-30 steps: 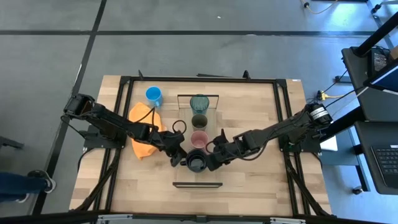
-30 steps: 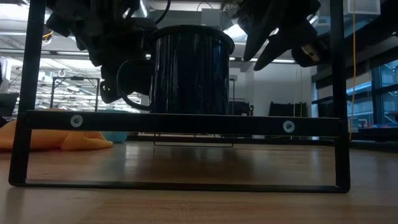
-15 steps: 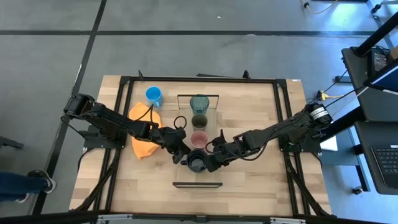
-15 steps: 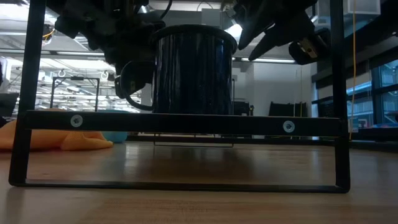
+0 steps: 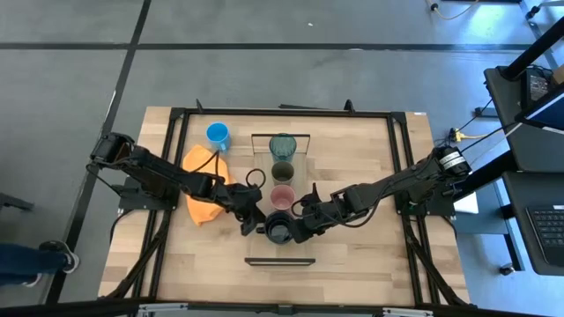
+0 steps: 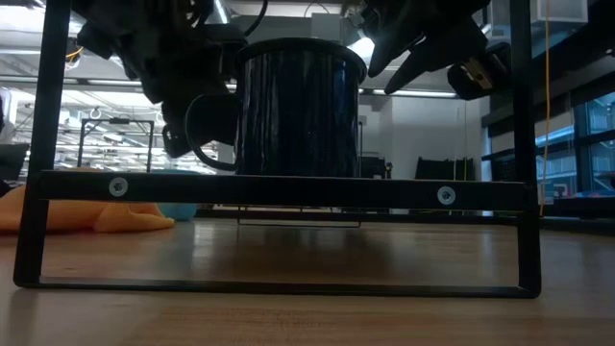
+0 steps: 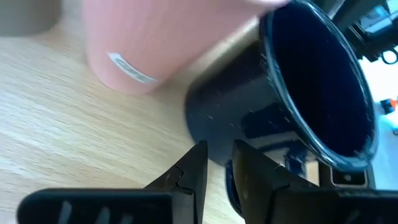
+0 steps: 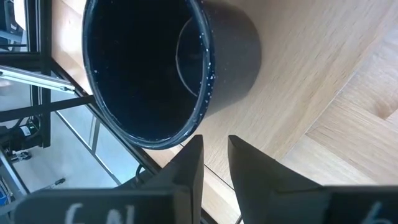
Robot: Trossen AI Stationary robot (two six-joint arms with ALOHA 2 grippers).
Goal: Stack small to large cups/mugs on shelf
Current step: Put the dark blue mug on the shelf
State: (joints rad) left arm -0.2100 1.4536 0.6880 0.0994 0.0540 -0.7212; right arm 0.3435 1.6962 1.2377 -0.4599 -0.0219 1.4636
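Observation:
The shelf (image 5: 280,251) runs from far to near at the table's middle. On it stand, far to near, the teal tumbler (image 5: 282,145), olive cup (image 5: 282,170), pink cup (image 5: 282,195) and black mug (image 5: 278,231), each on its base. The bright blue mug (image 5: 218,135) stands on the table at the far left. My left gripper (image 5: 255,225) is at the black mug's left side, part open by its handle. My right gripper (image 5: 298,231) is part open and hovers just right of the mug's rim (image 8: 186,134). My left gripper holds nothing between its two fingers. It comes from the table's left, slanting down. The mug (image 6: 300,111) stands upright on the shelf plank. The fingers hide most of the handle in the wrist view.
An orange cloth (image 5: 204,187) lies on the table left of the shelf, under my left arm. The shelf's black end frame (image 6: 279,190) stands at its near end. The pink cup (image 7: 143,43) stands close behind the black mug. A black frame runs around the table (image 5: 352,255).
My left gripper has shifted a little toward the shelf and back again, staying at the mug's handle. My right gripper has risen slightly and drawn closer to the mug's rim. The black mug stays upright on the shelf.

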